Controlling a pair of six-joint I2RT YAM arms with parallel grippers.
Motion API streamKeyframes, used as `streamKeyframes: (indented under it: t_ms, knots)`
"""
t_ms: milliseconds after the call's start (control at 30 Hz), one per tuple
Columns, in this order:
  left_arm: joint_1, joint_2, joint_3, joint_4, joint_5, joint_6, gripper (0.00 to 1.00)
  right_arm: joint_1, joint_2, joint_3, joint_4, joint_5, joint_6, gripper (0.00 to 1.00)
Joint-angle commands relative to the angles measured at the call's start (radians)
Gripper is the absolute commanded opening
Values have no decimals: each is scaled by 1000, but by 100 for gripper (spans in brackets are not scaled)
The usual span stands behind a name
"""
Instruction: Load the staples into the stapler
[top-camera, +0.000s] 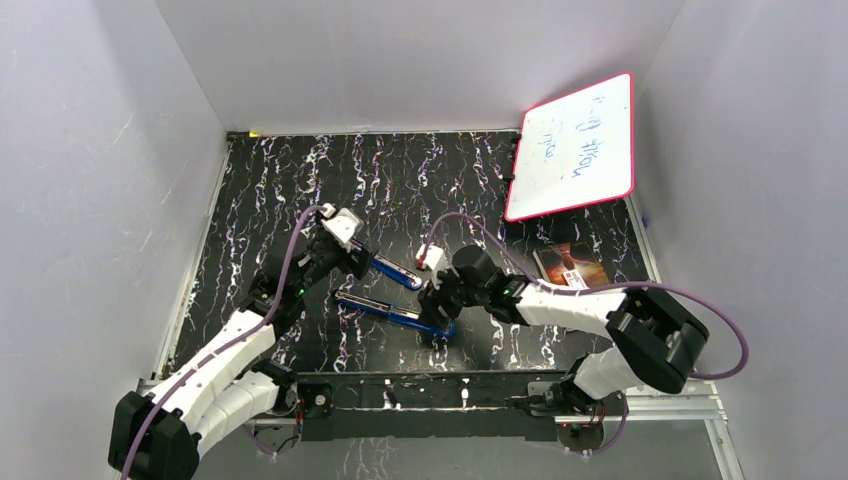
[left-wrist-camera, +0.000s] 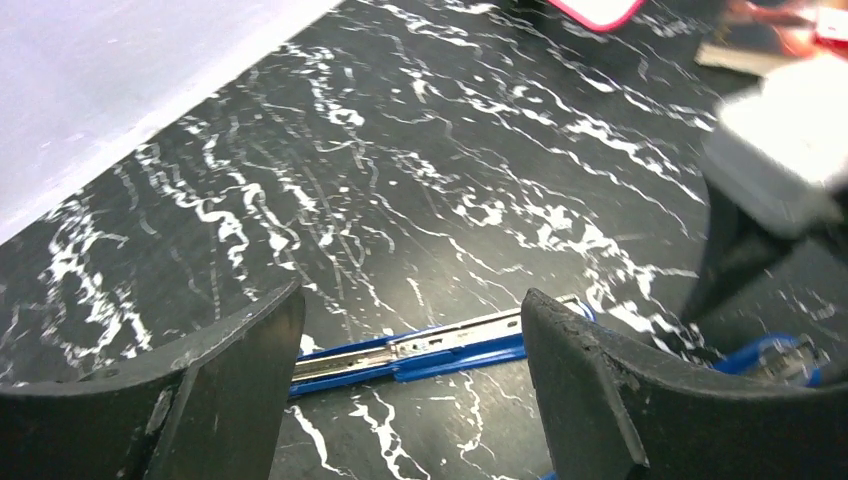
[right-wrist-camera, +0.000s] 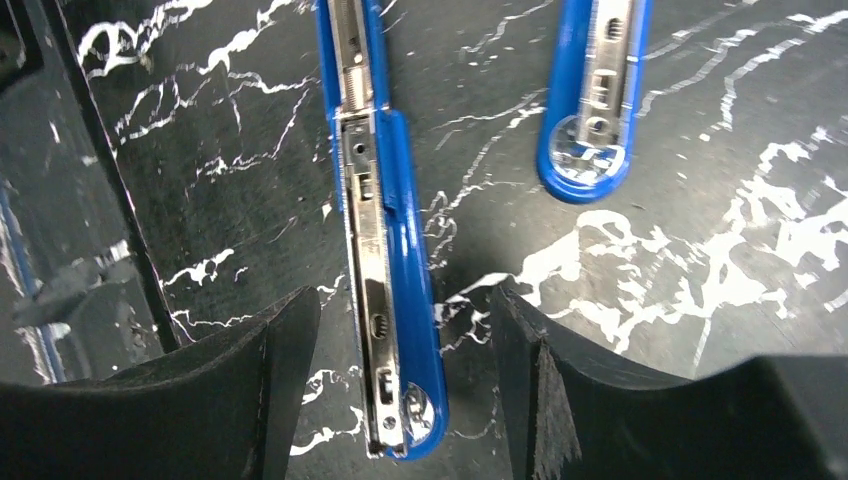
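The table (left-wrist-camera: 420, 150) top is smooth, black with white marble-like veining and a soft sheen. The stapler (right-wrist-camera: 415, 300) has a glossy blue plastic shell around a bright, shiny metal rail (right-wrist-camera: 368, 300). The left gripper (left-wrist-camera: 412, 305) and right gripper (right-wrist-camera: 405, 292) have fingers (right-wrist-camera: 620, 400) of matt black plastic, faintly grainy. The whiteboard (top-camera: 575, 150) face is glossy; the walls (top-camera: 400, 60) look matt.

Far right, the red-edged whiteboard (top-camera: 572, 148) leans against the wall. There is handwriting (top-camera: 580, 135) on it in dark marker, a couple of lines running slantwise up the board, but the strokes are too small and skewed and I can't call a single letter. Just nearer than the board, flat on the bench (top-camera: 260, 200), lies a dark card (top-camera: 565, 262) with a white label (top-camera: 573, 277), its print far too tiny to read. On the blue stapler (right-wrist-camera: 385, 250), seen close up, nothing is legible.
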Motion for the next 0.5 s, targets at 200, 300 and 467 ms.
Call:
streamKeyframes:
  t_ms: [200, 300, 467]
  knots:
    - [8, -57, 29, 22, -223, -134, 80, 116, 113, 123, -59, 111, -168, 72]
    - [9, -63, 38, 5, -265, -148, 80, 134, 147, 142, -83, 141, -180, 65]
    - [8, -78, 89, -38, -377, -230, 81, 149, 170, 163, -90, 152, -170, 38]
